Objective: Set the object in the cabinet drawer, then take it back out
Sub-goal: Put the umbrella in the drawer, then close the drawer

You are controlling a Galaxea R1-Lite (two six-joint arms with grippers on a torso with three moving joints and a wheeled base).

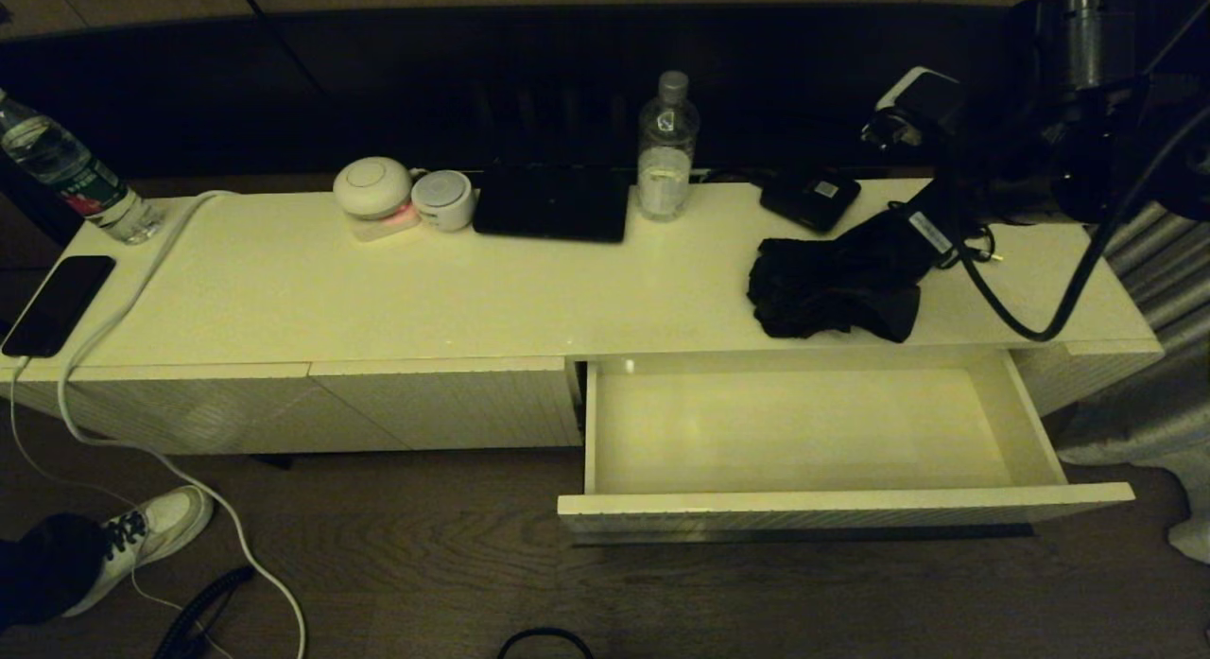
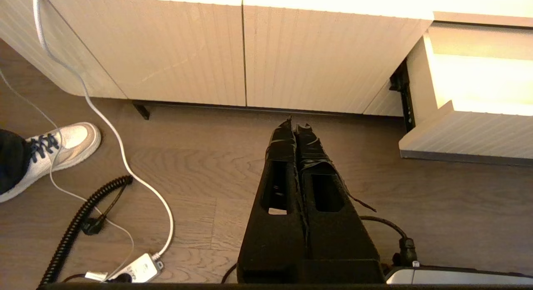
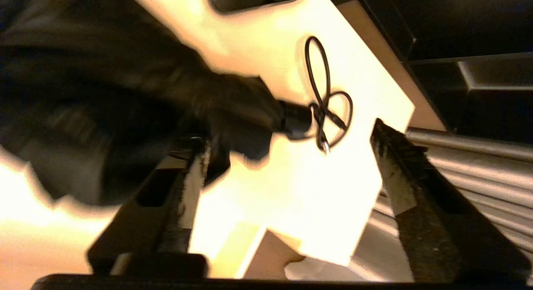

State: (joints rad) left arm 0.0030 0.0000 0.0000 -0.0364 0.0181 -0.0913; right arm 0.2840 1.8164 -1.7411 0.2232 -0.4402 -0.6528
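The object, a black fabric bundle (image 1: 832, 281), lies on the cabinet top near its right end, just behind the open cabinet drawer (image 1: 846, 500). The drawer is pulled far out and holds nothing. My right arm (image 1: 1040, 167) reaches in over the cabinet's right end. In the right wrist view my right gripper (image 3: 287, 134) is open above the top. The bundle (image 3: 125, 94) lies at one finger (image 3: 187, 186), and the other finger hangs past the cabinet's end. My left gripper (image 2: 295, 123) is shut and empty, low over the floor, left of the drawer's ribbed front (image 2: 466, 136).
A thin looped cable (image 3: 329, 102) lies by the bundle's end. Behind on the top are a small black box (image 1: 810, 198), a water bottle (image 1: 667, 148), a flat black item (image 1: 553, 200) and white round devices (image 1: 373, 188). A phone (image 1: 57, 304) and another bottle (image 1: 76, 177) sit far left. A shoe (image 1: 142, 536) and cables are on the floor.
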